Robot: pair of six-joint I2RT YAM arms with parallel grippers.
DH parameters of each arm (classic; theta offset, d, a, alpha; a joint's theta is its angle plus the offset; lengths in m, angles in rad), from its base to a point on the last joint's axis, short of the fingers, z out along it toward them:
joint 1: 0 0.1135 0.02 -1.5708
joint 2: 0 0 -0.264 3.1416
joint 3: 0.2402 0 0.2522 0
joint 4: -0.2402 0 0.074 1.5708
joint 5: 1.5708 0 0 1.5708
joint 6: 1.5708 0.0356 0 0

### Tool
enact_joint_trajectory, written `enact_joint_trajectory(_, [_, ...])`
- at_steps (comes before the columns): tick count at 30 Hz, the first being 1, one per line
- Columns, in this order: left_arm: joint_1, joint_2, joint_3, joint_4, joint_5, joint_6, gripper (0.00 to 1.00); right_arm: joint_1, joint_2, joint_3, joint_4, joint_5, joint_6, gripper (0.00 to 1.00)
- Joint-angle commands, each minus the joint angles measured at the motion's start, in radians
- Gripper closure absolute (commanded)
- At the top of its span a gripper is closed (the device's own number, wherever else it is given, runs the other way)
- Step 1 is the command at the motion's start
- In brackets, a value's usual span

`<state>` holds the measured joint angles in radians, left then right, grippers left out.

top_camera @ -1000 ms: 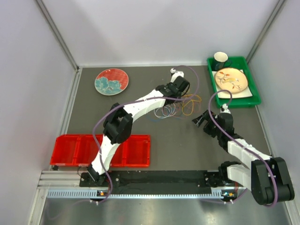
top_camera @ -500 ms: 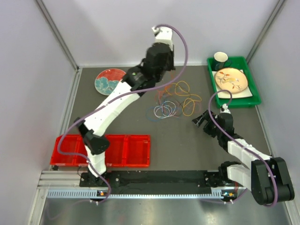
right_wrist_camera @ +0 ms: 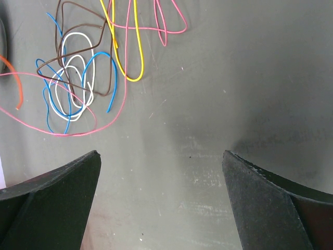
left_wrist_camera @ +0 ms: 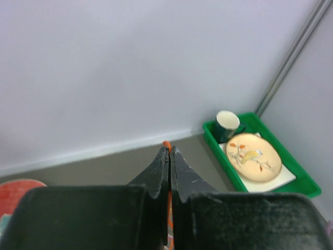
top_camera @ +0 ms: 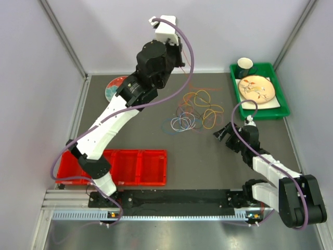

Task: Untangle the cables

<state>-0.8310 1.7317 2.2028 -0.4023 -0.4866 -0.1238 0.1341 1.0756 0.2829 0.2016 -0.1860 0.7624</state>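
Observation:
The cables (top_camera: 195,112) lie in a loose tangle of orange, yellow, blue, white and dark loops on the grey table. My left gripper (top_camera: 178,58) is raised high above the table's back, shut on an orange cable (left_wrist_camera: 166,145) that peeks out at the fingertips and hangs down toward the pile. My right gripper (top_camera: 221,133) is open and empty, low over the table to the right of the pile. In the right wrist view the white (right_wrist_camera: 73,78), blue (right_wrist_camera: 52,99), brown (right_wrist_camera: 83,31), yellow (right_wrist_camera: 132,52) and pink (right_wrist_camera: 166,26) cables lie beyond the gripper (right_wrist_camera: 161,156).
A green tray (top_camera: 278,107) at the back right holds a cream plate (top_camera: 256,88) and a cup (top_camera: 245,64). A red and blue plate (top_camera: 115,86) lies at the back left. Red bins (top_camera: 130,166) stand at the front left. Walls close the back and sides.
My left arm has risen from the pile, up and toward the back wall, lifting the orange cable. The pile is now uncovered. The right arm has not moved.

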Motion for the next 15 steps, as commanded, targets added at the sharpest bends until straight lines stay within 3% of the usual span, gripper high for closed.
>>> enact_joint_trajectory(1, [0.001, -0.144, -0.121, 0.296, -0.024, 0.092, 1.00, -0.004, -0.002, 0.044, 0.041, -0.009, -0.005, 0.01])
enact_joint_trajectory(5, [0.001, -0.140, -0.052, 0.387, 0.006, 0.069, 1.00, -0.005, -0.009, 0.035, 0.067, -0.042, -0.011, 0.01])
enact_joint_trajectory(10, [0.001, -0.104, 0.012, 0.379, 0.028, 0.043, 1.00, 0.038, -0.107, -0.039, 0.278, -0.179, -0.043, 0.02])
enact_joint_trajectory(15, [0.001, -0.164, -0.115, 0.402, -0.007, 0.024, 1.00, 0.246, -0.226, 0.057, 0.170, -0.001, -0.138, 0.08])
